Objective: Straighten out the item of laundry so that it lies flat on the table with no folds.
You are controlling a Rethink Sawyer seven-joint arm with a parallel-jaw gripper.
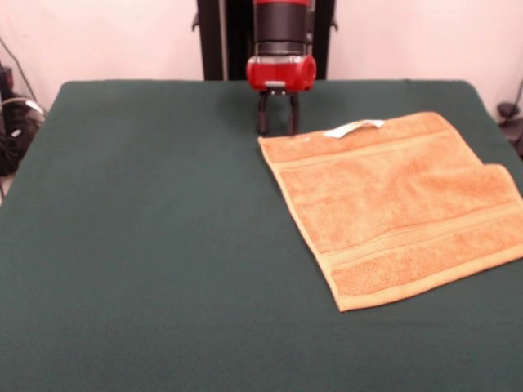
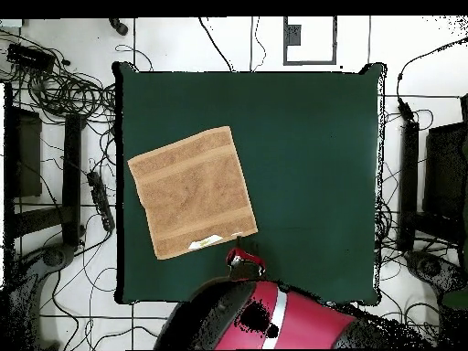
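Looking pretty much done: the towel lies spread on the green desk, only a slight ripple at one edge maybe needing a tug. The end effector hangs tilted just beside the towel's tagged corner, fingers wide apart, holding nothing

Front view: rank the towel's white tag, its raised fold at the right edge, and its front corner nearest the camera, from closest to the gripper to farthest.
From the gripper:
1. White tag, on the towel's far edge, just right.
2. Raised fold, far right.
3. Front corner, nearest the camera.
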